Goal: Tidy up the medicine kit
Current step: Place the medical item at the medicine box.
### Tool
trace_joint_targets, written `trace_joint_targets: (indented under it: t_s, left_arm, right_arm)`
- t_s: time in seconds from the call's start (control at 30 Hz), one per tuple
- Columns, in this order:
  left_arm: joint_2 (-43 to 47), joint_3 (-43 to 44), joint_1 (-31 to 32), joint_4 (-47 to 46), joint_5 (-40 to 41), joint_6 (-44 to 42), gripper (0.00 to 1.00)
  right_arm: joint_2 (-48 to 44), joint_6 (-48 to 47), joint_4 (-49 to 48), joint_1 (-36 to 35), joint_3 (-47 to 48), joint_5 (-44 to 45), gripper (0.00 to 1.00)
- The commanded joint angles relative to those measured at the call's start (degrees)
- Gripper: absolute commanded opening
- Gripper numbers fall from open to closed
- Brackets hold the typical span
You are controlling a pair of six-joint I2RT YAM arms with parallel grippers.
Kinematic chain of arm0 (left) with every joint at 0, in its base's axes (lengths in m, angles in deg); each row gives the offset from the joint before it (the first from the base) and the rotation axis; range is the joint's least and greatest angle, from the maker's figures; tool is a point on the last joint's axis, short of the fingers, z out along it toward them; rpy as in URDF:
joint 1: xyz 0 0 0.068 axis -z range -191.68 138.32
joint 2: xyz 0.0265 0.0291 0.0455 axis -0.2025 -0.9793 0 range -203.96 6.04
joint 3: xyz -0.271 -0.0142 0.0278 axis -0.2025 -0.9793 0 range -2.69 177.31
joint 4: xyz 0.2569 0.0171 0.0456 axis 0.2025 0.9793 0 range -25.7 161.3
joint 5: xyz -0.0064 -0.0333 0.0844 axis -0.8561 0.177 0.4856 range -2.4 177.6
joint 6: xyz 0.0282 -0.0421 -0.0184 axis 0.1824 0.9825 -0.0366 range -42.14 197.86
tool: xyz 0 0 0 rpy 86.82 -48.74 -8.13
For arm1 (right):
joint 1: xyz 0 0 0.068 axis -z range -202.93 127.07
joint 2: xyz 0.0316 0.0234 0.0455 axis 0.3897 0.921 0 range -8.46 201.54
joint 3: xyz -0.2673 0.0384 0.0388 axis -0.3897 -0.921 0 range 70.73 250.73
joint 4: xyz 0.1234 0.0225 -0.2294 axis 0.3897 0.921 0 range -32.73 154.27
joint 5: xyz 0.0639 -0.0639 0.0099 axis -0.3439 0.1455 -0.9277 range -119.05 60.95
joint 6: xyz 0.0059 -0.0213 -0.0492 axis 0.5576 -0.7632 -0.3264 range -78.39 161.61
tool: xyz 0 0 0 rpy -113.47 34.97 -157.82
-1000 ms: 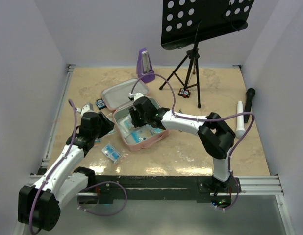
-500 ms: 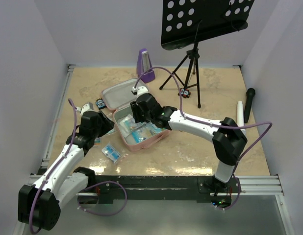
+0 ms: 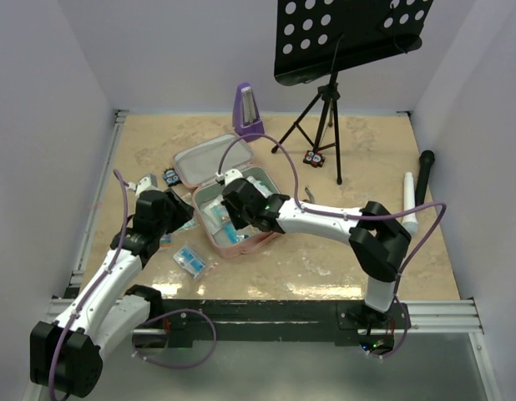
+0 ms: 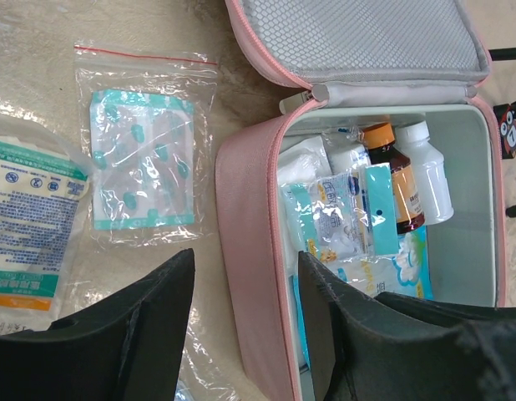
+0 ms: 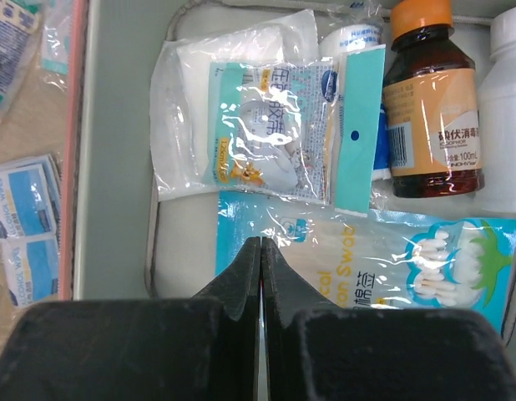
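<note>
The medicine kit [image 3: 235, 248], a pink zip case, lies open with its lid [image 3: 204, 160] flat at the back left. Inside are a brown bottle with an orange cap [image 5: 429, 109], a white bottle [image 5: 504, 109], a blue cotton swab packet [image 5: 392, 259] and a clear packet [image 5: 266, 125]. My right gripper [image 5: 260, 242] is shut, nothing visibly held, its tips just over the swab packet's left end; from above the right gripper [image 3: 231, 219] is inside the case. My left gripper [image 4: 245, 267] is open above the table, just left of the kit.
A zip bag holding a teal-spotted packet [image 4: 145, 159] and a printed packet [image 4: 28, 225] lie left of the case. Another packet [image 3: 189, 261] lies in front. A purple metronome [image 3: 247, 109], a music stand tripod [image 3: 325, 125], a black microphone [image 3: 425, 175] and a white tube [image 3: 408, 200] stand behind and to the right.
My right gripper shut and shifted toward the near side inside the case. The left arm has not moved.
</note>
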Motion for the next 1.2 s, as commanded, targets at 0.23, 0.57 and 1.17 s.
trace_joint_targets:
  t_s: [0.23,0.57,1.17]
  left_arm:
    - [1.7,2.3,-0.4,0.9,1.4,0.4,0.57]
    - [2.6,1.5,-0.4,1.4,1.6,0.8,0.57]
    - [2.6,2.3,-0.4,3.2,3.1,0.7,0.57]
  right_arm:
    - [6.8,-0.6,-0.9,0.1,4.5,-0.3,0.00]
    - [9.8,-0.8,-0.4,0.1,8.7,0.9,0.00]
    - [11.4,-0.6,-3.7,0.1,10.8,1.7,0.00]
